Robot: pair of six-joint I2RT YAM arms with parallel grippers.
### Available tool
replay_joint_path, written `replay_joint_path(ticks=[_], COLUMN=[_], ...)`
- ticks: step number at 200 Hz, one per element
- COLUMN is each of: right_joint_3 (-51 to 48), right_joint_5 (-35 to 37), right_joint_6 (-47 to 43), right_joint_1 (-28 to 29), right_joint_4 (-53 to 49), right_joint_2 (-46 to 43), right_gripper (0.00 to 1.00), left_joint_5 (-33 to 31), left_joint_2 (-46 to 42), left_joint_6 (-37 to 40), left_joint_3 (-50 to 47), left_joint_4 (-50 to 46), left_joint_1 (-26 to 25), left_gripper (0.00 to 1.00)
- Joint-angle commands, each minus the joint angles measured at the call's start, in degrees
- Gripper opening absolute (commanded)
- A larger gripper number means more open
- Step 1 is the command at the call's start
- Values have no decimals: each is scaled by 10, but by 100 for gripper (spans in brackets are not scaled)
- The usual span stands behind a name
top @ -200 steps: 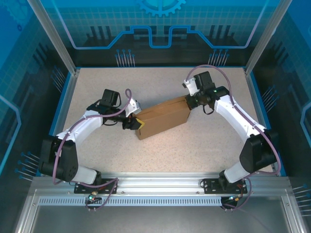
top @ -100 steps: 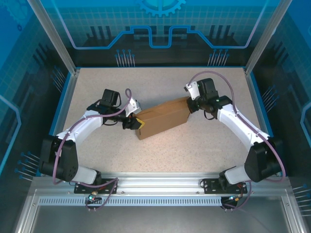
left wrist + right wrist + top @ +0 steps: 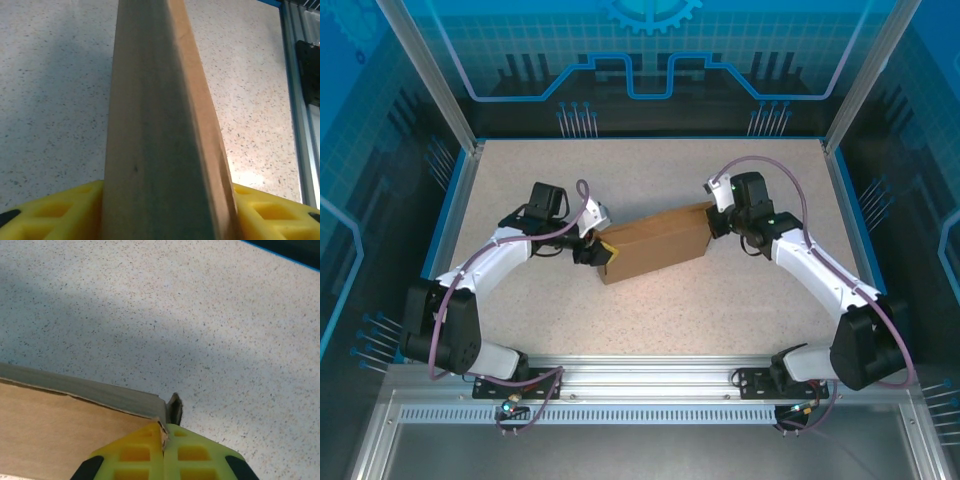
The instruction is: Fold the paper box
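Box (image 3: 655, 245): folded, unmoved on surface (image 3: 740, 300).
Left fingers (image 3: 55, 215): astride its end (gripping or freeing, cannot tell).
Right fingers (image 3: 135, 457): shut, empty, still at corner; probably finishing.

I am working in a robot lab cell: blue panels (image 3: 650, 60) printed with circuits are standing beyond my right claw (image 3: 164, 432), metal posts (image 3: 425, 70) flanking them, a speckled table (image 3: 200, 315) lying under it.

The paper box (image 3: 655, 245) between the left gripper's fingers (image 3: 50, 215) is matt brown cardboard, slightly rough at its cut edge. Those fingers are smooth moulded yellow plastic, like the right gripper's fingers (image 3: 114, 461). Beneath them the table (image 3: 720, 300) looks matt and finely speckled
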Motion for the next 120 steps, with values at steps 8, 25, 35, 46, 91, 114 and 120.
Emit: replay_joint_path(ticks=[8, 25, 35, 46, 91, 114, 120], right_joint_3=[-18, -19, -16, -13, -7, 2, 5], right_joint_5=[-5, 0, 7, 15, 27, 29, 29], right_joint_6=[38, 51, 56, 60, 80, 86, 87], right_joint_1=[13, 19, 23, 26, 31, 32, 32], right_joint_4=[-20, -18, -21, -26, -35, -42, -44], right_joint_2=[-15, -19, -17, -15, -12, -5, -2], right_gripper=[0, 0, 0, 0, 0, 0, 0], left_joint_5=[-8, -15, -14, -20, -122, -217, -245], left_joint_2=[-22, -32, -43, -56, -150, -221, -240], left_joint_6=[-73, -98, -113, -134, -281, -354, -372], left_joint_3=[-1, -11, -19, -30, -98, -137, -149], left_joint_4=[58, 73, 84, 101, 185, 190, 190], left_joint_1=[5, 5, 5, 5, 2, -21, -32], left_gripper=[66, 69, 71, 73, 75, 75, 75])
